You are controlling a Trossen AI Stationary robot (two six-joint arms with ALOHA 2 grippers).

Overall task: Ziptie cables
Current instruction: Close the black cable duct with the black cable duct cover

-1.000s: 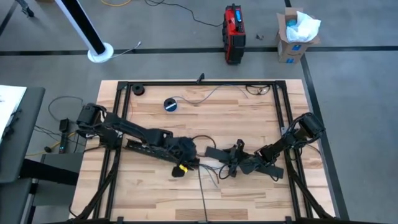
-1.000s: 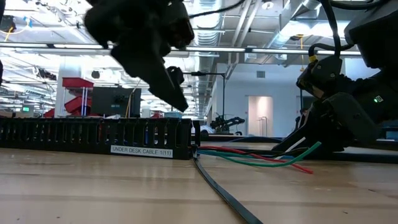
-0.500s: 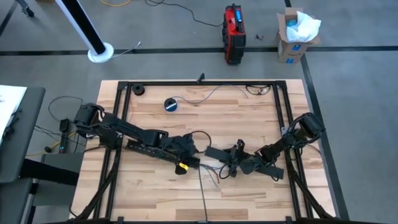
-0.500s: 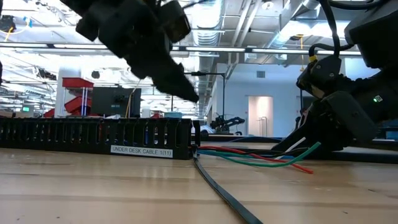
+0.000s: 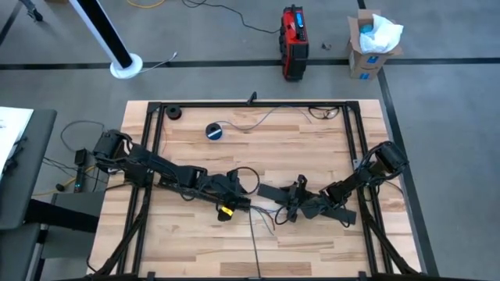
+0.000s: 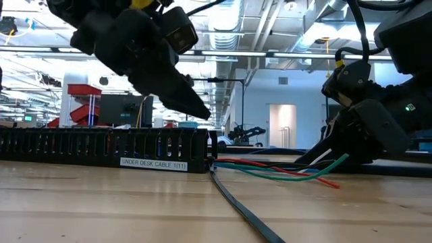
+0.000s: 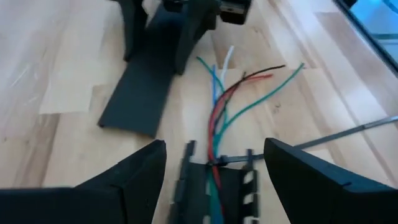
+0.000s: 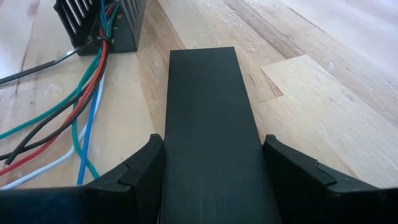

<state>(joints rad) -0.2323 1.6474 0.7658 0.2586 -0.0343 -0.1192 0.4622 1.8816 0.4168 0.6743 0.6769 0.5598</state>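
**Cable bundle at the mouth of the slotted duct, both grippers in attendance**

The left gripper (image 5: 233, 193) is hovering above the end of the black slotted cable duct (image 6: 108, 150), near the middle of the table (image 5: 312, 140). Its fingers (image 7: 124, 180) are standing wide apart and holding nothing, framing the spot where the cables (image 7: 219, 115) are leaving the duct. This placement probably lets the gripper come down around the bundle where the wires are still gathered tightly. The cables, red, green, blue, white and dark, are running along the duct channel, then fanning out loosely on the wood towards the right gripper (image 5: 291, 200). A thin black cable (image 6: 239, 204) is lying flat on the table, trailing from the duct end towards the front edge. The right gripper is resting low on the table just beyond the fanned cable tips, gripping a flat black strip (image 8: 211, 130) between its fingers (image 8: 140, 171). The strip is lying pressed flat against the wood beside the wires, presumably kept steady and clear of the bundle.
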